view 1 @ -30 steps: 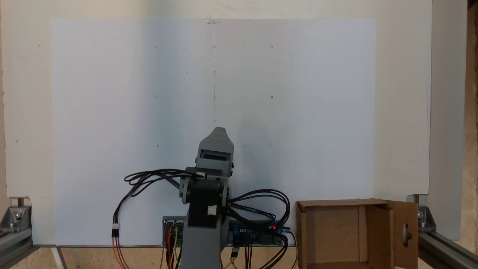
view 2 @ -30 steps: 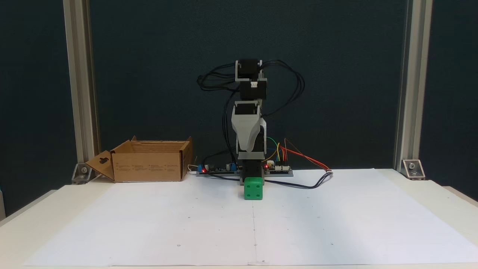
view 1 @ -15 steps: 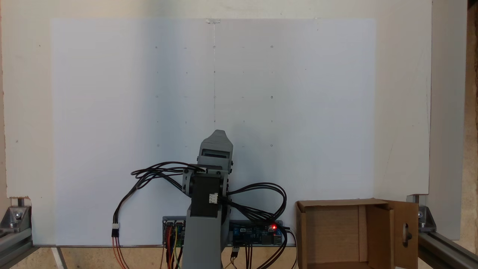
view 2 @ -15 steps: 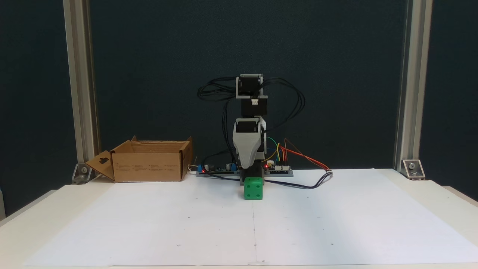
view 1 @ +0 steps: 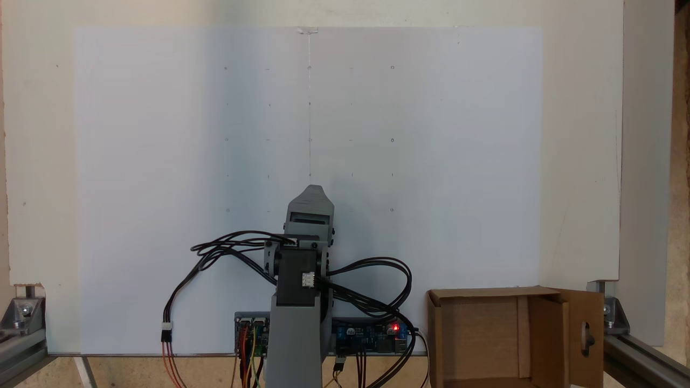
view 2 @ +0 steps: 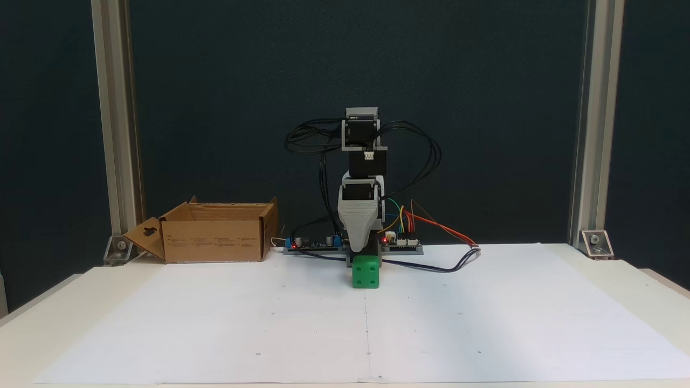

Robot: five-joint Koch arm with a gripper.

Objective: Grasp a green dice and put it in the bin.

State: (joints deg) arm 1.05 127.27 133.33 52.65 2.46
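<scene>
One rounded green dice point(view 2: 365, 271) rests beneath the tapered grey tool point(view 2: 359, 249).

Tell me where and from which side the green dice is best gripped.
Probably from above, across two opposite flat side faces. The green dice sits square on the paper sheet with free space left and right, and the end effector hangs just above it.

A big white paper sheet point(view 2: 485, 323) is lying flat on the pale table point(view 2: 647, 285). Silver metal posts point(view 2: 590, 124) are standing at the back corners. A dark wall point(view 2: 215, 81) is standing behind them.
</scene>
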